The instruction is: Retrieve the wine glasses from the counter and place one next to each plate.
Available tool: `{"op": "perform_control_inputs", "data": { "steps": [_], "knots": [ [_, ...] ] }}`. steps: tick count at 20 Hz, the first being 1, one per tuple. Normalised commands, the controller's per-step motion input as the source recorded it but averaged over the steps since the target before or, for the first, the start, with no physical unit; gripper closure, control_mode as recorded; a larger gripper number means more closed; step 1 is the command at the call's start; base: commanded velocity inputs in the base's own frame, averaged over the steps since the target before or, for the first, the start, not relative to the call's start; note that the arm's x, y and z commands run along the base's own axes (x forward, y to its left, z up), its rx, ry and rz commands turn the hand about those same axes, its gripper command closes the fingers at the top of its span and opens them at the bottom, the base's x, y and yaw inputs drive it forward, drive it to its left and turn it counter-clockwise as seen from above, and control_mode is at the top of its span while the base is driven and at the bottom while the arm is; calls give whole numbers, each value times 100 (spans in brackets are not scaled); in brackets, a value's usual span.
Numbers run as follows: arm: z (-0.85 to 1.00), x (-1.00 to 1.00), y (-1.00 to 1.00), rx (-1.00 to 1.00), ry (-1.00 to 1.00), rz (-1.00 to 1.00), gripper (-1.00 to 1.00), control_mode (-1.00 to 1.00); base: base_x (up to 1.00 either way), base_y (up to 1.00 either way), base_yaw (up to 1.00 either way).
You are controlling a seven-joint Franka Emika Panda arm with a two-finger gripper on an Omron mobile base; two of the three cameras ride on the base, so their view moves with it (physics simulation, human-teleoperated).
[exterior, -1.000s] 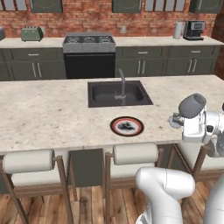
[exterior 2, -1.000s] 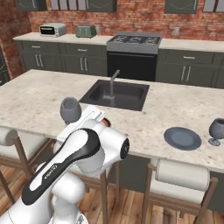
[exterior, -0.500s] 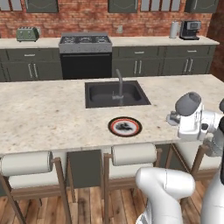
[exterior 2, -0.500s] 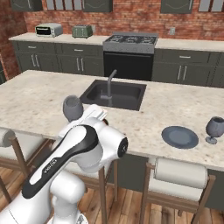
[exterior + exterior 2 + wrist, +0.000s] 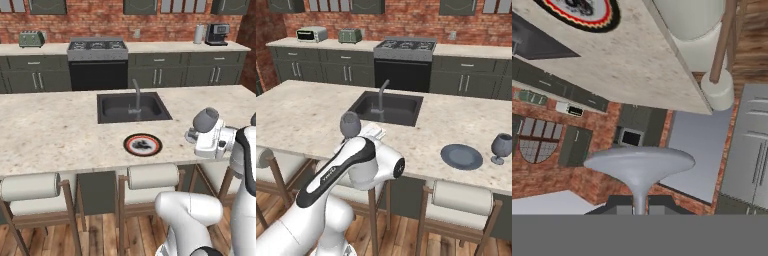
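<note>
Two finger tips clamp the stem of a wine glass (image 5: 639, 170) in the hand view, its round foot spread just beyond them. Gripper (image 5: 196, 136) holds that glass over the island (image 5: 55, 130), above its near edge; bowl (image 5: 206, 120) is dark grey and sits at the top of the hand in the left base view, same bowl (image 5: 350, 124) seen in the right base view. Held glass is clear of the stone, not touching it. Red-rimmed plate (image 5: 142, 145) lies flat on the island just in front of the black sink (image 5: 131, 107), near the held glass on its left side; plate rim (image 5: 582, 14) also shows in the hand view. Slate-blue plate (image 5: 461, 156) lies flat on the island near its front edge, well right of the sink. Second wine glass (image 5: 501, 147) stands upright on the island just beside the blue plate, on its right, not touching it. Stools (image 5: 152, 176) sit tucked under the island's near edge.
</note>
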Motion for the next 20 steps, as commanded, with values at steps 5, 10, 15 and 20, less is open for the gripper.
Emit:
{"op": "perform_control_inputs", "data": {
  "steps": [5, 10, 15, 20],
  "knots": [
    [-34, 65, -26, 0, 6, 0, 100, -100, 0, 0, 0],
    [-44, 74, -17, -2, 13, 0, 100, -100, 0, 0, 0],
    [-31, 50, -13, 0, 9, 0, 100, -100, 0, 0, 0],
    [-30, 25, -27, 0, 4, 0, 100, -100, 0, 0, 0]
  ]
}}
